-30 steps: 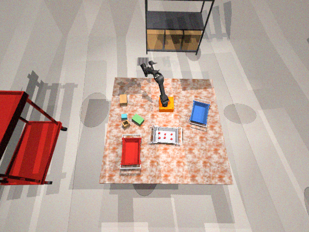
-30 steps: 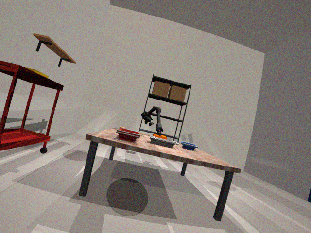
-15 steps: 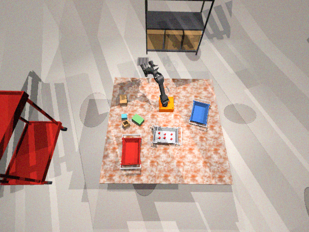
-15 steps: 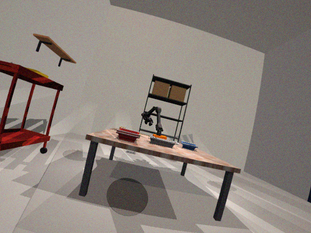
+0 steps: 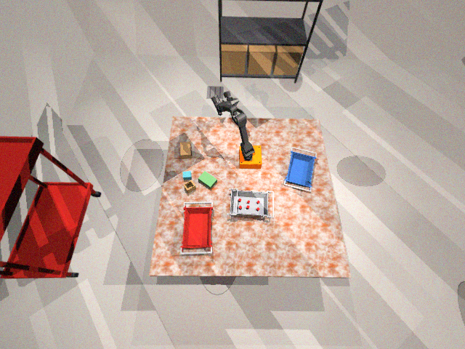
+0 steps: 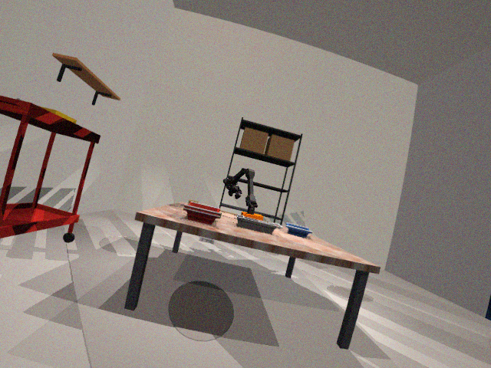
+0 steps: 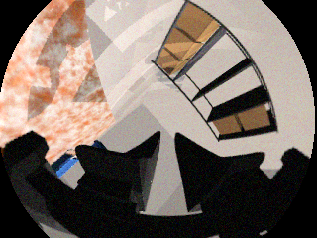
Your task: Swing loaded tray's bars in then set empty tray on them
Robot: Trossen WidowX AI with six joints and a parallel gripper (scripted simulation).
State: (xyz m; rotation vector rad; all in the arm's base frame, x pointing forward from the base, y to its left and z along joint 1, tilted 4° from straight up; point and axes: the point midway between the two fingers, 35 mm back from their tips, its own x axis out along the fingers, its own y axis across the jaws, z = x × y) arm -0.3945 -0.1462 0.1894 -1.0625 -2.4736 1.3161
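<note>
From where I stood, the grey tray (image 5: 248, 214) (image 6: 258, 225) held six red blocks (image 5: 248, 207), one bar (image 5: 273, 204) sticking out past its right end. The empty red tray (image 5: 197, 227) (image 6: 201, 215) sat to its left, the empty blue one (image 5: 301, 169) (image 6: 298, 230) (image 7: 66, 167) behind it to the right. High behind it, beyond the orange base (image 5: 256, 163) (image 6: 256, 217), hung the gripper (image 5: 216, 105) (image 6: 236, 194) (image 7: 168, 135), jaws slightly apart, nothing between them

The tabletop (image 5: 259, 248) (image 6: 253, 239) is mottled orange and white. One tray (image 5: 197, 227) (image 6: 201, 214) is red, another (image 5: 301, 169) (image 6: 298, 230) blue; the loaded tray (image 5: 244, 214) (image 6: 258, 225) is grey, its small blocks (image 5: 248, 207) red. The arm (image 5: 244, 133) (image 6: 251, 188) is black, its base (image 5: 257, 163) (image 6: 258, 216) plain orange, the cart (image 5: 78, 225) (image 6: 85, 174) red.
</note>
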